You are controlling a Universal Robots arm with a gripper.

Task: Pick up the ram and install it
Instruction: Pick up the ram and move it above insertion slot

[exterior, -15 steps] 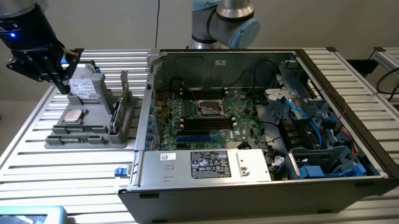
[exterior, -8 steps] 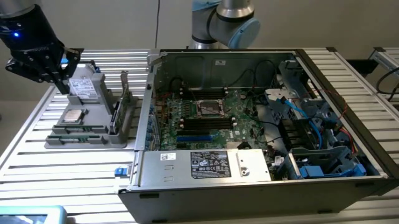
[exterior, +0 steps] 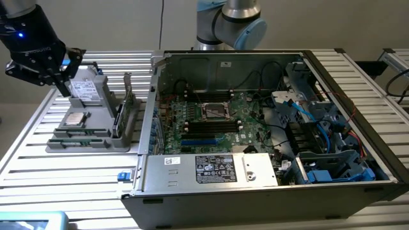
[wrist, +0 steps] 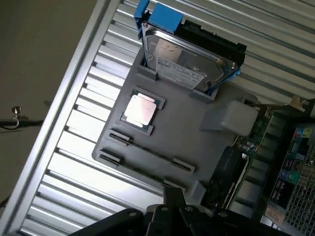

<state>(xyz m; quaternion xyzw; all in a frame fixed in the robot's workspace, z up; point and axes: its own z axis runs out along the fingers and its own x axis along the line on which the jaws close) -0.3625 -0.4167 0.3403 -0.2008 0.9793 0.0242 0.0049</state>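
Note:
The ram (exterior: 75, 142) is a thin stick resting on edge in the clips at the front of a grey holder tray (exterior: 96, 143). In the wrist view it shows as a narrow dark strip (wrist: 147, 151) between two clips. My black gripper (exterior: 64, 88) hangs above the tray's front end, well above the ram. Its fingers (wrist: 173, 196) stand together, shut with nothing between them. The open computer case (exterior: 191, 177) lies at the exterior view's right of the tray, with the motherboard (exterior: 211, 120) and its black slots facing up.
The tray also carries a processor chip (wrist: 140, 109) and a silver hard drive (wrist: 184, 61) in a blue bracket. A larger green card (exterior: 130, 108) stands on edge between tray and case. Cables and a blue drive cage fill the case's right side. The slatted metal table (exterior: 64, 182) lies around them.

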